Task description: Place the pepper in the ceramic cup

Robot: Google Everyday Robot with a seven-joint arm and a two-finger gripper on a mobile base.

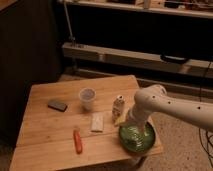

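A light wooden table (pixel 45 150) bears a dark rectangular block (pixel 57 105), a flat white packet (pixel 97 122), a white carton (pixel 118 104) and a green glass bowl (pixel 134 143) at its right edge.

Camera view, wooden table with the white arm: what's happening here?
The robot's arm reaches in from the right, and its gripper hangs over the green bowl at the table's front right corner. The pepper lies on the wood near the front edge, well apart from the gripper. The ceramic cup stands upright farther back. The pepper is not yet in the cup.
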